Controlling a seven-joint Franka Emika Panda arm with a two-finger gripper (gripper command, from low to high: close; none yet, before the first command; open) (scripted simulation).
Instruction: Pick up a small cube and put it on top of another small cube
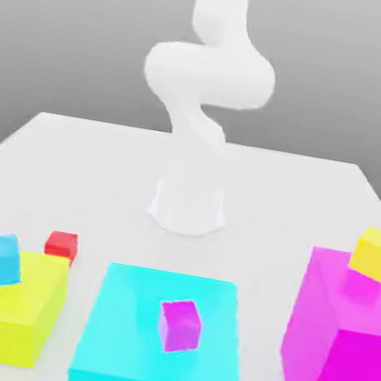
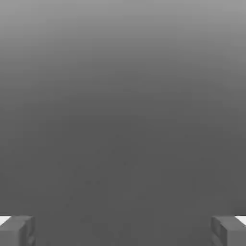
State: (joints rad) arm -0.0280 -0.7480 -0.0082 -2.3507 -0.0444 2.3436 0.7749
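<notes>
Near the desk's (image 1: 52, 149) front edge, toward the exterior view's left, the red cube (image 1: 61, 245) sits directly on the surface, just behind the back corner of the yellow block (image 1: 8, 308) and apart from everything else. On that yellow block's top rests a light-blue cube (image 1: 0, 260), tilted a bit. Centre front there's a cyan block (image 1: 117, 339) carrying a magenta cube (image 1: 180, 325) about mid-top. Front corner on the exterior view's right: a taller magenta block (image 1: 332, 358) with a yellow cube (image 1: 376, 254) on its top near the back edge. The white arm (image 1: 207, 83) stands on its base at mid-desk, curling upward, well clear of all the blocks. In the hand view the end effector (image 2: 123, 230) has its two grey fingertips (image 2: 17, 230) spread wide apart, nothing between them, plain grey background beyond.
</notes>
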